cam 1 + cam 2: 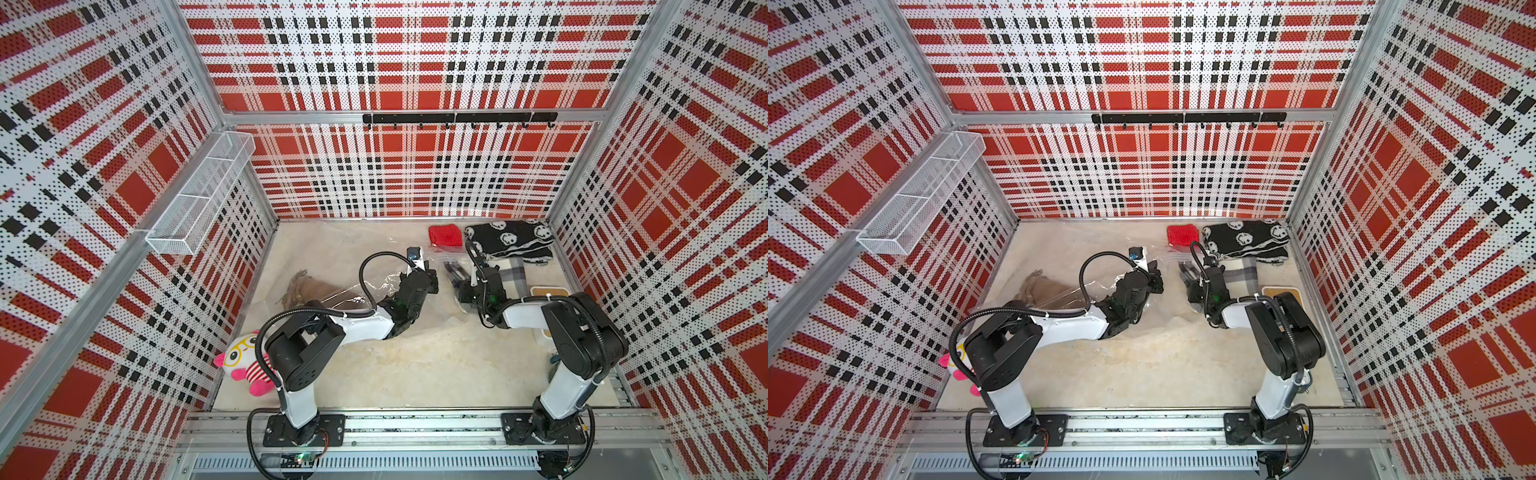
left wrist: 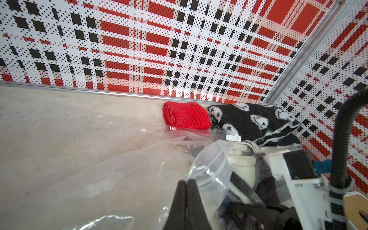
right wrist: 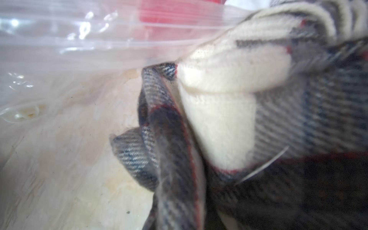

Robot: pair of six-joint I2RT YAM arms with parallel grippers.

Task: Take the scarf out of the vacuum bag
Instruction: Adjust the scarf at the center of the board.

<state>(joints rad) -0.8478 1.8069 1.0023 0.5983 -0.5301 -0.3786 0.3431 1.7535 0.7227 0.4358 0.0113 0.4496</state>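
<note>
station: bimanual cell, scarf removal.

findings. the vacuum bag (image 1: 353, 266) lies flat across the far half of the counter (image 1: 415, 365), mouth toward the right arm. the scarf (image 1: 513, 272), cream and grey plaid, sits at that mouth. its bulk lies outside beside the right arm, while the right wrist view shows the zip-seal edge crossing over its folds, so part is under the film. a brown fringed cloth (image 1: 307, 286) shows through the film at the opposite end.

left tool (image 2: 186, 183): fingers pressed together, with film rising around them. judged to be pinching the bag near its mouth.

right tool (image 1: 462, 287): down at the scarf by the mouth. its fingers are hidden in every view, so i cannot tell whether they are apart or clamped on cloth.

hazards.
- thin, slick film may slide out of the left pinch, and the bag would then travel with the scarf.
- a bite on one fold only would let the cloth unfold or slip free.
- a fold may snag on the zip edge.
- a red knit (image 1: 445, 237) and a black patterned knit (image 1: 509, 241) lie just beside the mouth, where a wide pull could sweep them.
</note>
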